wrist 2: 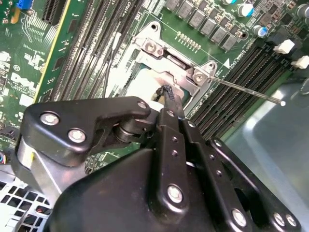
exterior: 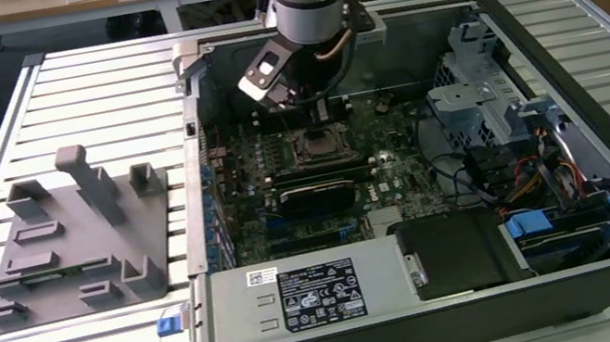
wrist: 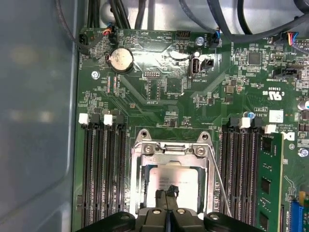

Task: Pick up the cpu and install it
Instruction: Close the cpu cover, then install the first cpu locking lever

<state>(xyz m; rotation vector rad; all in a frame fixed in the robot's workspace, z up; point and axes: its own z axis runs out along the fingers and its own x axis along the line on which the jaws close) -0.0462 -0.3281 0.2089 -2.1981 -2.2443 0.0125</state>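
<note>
Seating stage, by my judgement: the cpu (wrist: 170, 175) lies flat inside the socket frame (wrist: 145, 148) on the motherboard (wrist: 159, 92), its pale top plain in both wrist views. In the exterior view the socket sits at 12 o'clock from the grey power supply box (exterior: 302, 296), and the gripper (exterior: 318, 114) hangs directly over it.

Tool condition: the fingers are pressed together with nothing seen between them. In the second wrist view the tips rest on, or just above, the chip's top. Contact cannot be confirmed. The chip is not pinched; it appears to be carried by the socket alone.

Outstanding item: the thin metal lever (wrist: 219, 186) stands away from the frame and looks unlatched, so I judge the installation incomplete.

Requirement for any further move: motion square to the board with no sideways drag, since the chip appears to be loose in its seat and the retaining hardware is close on every side.
</note>
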